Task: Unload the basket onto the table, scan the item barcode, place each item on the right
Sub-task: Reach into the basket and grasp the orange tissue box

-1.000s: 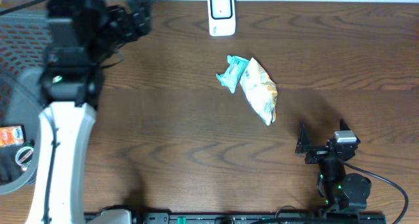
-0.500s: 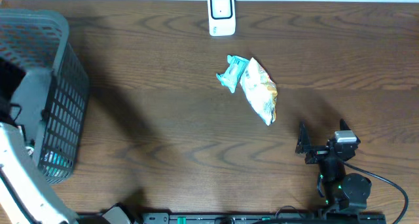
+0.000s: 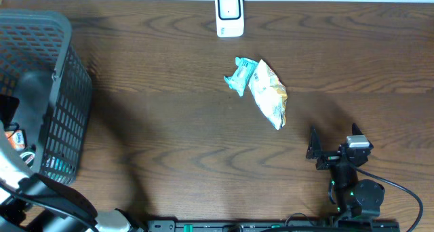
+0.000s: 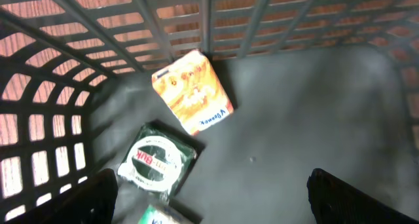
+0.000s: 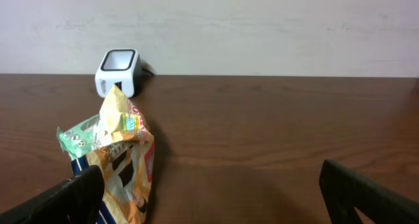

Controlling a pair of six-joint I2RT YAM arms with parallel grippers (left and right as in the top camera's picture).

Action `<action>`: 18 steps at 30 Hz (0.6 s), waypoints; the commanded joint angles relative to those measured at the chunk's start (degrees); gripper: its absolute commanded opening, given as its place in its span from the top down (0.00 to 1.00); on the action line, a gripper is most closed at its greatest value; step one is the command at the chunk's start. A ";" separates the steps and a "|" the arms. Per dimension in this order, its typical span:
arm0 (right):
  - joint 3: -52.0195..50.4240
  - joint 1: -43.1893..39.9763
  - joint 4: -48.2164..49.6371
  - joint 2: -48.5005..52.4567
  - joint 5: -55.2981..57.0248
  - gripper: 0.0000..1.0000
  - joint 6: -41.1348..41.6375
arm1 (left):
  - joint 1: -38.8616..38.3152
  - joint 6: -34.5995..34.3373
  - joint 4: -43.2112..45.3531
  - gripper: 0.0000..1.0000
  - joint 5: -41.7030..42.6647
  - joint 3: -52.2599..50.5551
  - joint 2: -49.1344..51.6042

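Note:
A white barcode scanner [image 3: 229,15] stands at the table's back edge, also in the right wrist view [image 5: 118,70]. A yellow snack bag [image 3: 269,94] and a teal packet [image 3: 241,76] lie together mid-table. My right gripper [image 3: 332,133] rests open near the front right, facing those bags [image 5: 124,165], with nothing between its fingers. My left gripper [image 4: 213,198] hangs open inside the dark basket [image 3: 61,69], empty. Below it lie an orange packet [image 4: 192,91] and a green pack with a round white label [image 4: 158,162].
The basket's slatted walls [image 4: 39,86] close round the left gripper on the far and left sides. Another green pack [image 4: 160,216] peeks in at the bottom edge. The left arm's white link [image 3: 41,198] crosses the front left corner.
The left arm has swung off the table's back left and down into the basket, uncovering the basket from above. Its jaws opened a little wider. The right arm has not moved.

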 commanded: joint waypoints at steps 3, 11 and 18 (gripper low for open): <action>-0.09 0.44 -0.17 -0.35 0.26 0.01 -0.37 | 0.31 -7.02 2.71 0.09 -3.52 -0.74 6.29; -0.09 0.44 -0.17 -0.35 0.26 0.01 -0.37 | 0.31 -7.54 9.77 0.09 -3.56 -2.51 13.97; -0.09 0.44 -0.17 -0.35 0.26 0.01 -0.37 | 0.37 -7.54 13.97 0.09 -4.42 -2.58 15.50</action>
